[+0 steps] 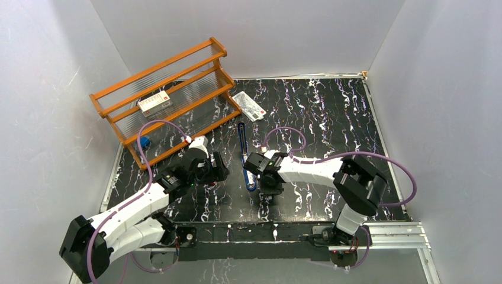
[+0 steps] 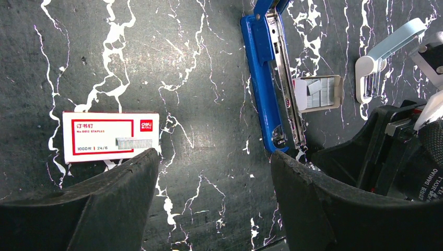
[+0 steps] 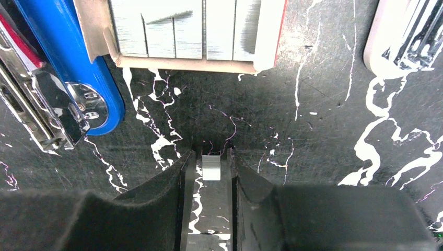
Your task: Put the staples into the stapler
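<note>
The blue stapler (image 1: 244,155) lies opened flat on the black marbled mat, its silvery channel (image 2: 284,78) exposed. Beside it sits the pale inner tray (image 2: 319,93) with several staple strips (image 3: 183,26). My right gripper (image 3: 211,157) hovers just in front of the tray and stapler nose, fingers nearly closed round a short silvery staple strip (image 3: 211,168). The small red-and-white staple box (image 2: 109,136) lies left of the stapler. My left gripper (image 2: 214,157) is open and empty above the mat between box and stapler; the top view shows it (image 1: 218,168) left of the right gripper (image 1: 264,177).
An orange wooden rack (image 1: 171,89) stands at the back left with a larger red-and-white box (image 1: 155,102) on it. A flat white printed packet (image 1: 248,105) lies behind the stapler. A pale blue-and-white tool (image 2: 389,44) lies right of the tray. White walls enclose the mat.
</note>
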